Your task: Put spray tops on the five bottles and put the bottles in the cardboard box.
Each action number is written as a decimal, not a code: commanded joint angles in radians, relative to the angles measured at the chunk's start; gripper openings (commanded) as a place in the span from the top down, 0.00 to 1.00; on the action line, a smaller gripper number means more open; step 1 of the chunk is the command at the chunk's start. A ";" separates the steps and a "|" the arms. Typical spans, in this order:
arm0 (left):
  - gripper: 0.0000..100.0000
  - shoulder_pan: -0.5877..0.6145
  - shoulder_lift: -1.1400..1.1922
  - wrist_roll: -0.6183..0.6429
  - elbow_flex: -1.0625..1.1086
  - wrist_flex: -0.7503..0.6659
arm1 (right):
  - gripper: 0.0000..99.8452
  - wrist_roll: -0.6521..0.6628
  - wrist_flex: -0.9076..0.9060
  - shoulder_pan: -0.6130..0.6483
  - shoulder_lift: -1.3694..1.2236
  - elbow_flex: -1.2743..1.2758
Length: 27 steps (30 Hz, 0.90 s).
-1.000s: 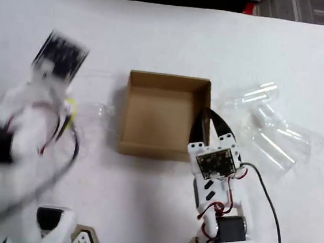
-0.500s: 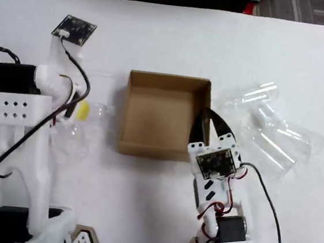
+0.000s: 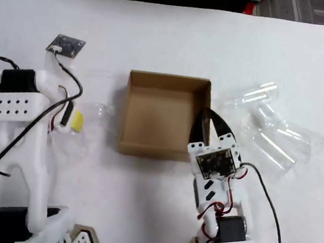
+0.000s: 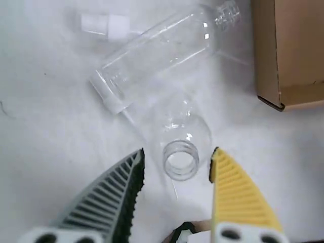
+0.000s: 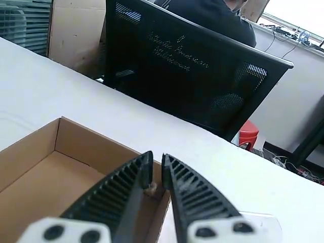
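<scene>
Jaws of left gripper (image 4: 177, 151) spread astride bottle (image 4: 183, 134) — arm drawn back, right gripper (image 5: 156, 156) pressed together.

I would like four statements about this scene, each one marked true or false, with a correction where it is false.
1. No bottle is in the box. True.
2. The left end effector is shut. False: it is open; in the left wrist view a near bottle shows in its gap, untouched.
3. The near bottle has a spray top. False: its neck is open.
4. A bottle cluster lies on the right arm's side of the box. True.
</scene>
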<state>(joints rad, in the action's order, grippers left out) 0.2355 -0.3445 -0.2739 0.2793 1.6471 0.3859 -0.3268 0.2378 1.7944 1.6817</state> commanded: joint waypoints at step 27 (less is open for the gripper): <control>0.90 -0.084 0.002 0.011 0.074 -0.077 | 0.98 0.011 -0.007 -0.010 0.004 0.008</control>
<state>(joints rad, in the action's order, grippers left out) 0.1527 -0.3475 -0.2723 0.3621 1.6072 0.3859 -0.3268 0.2378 1.7944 1.6817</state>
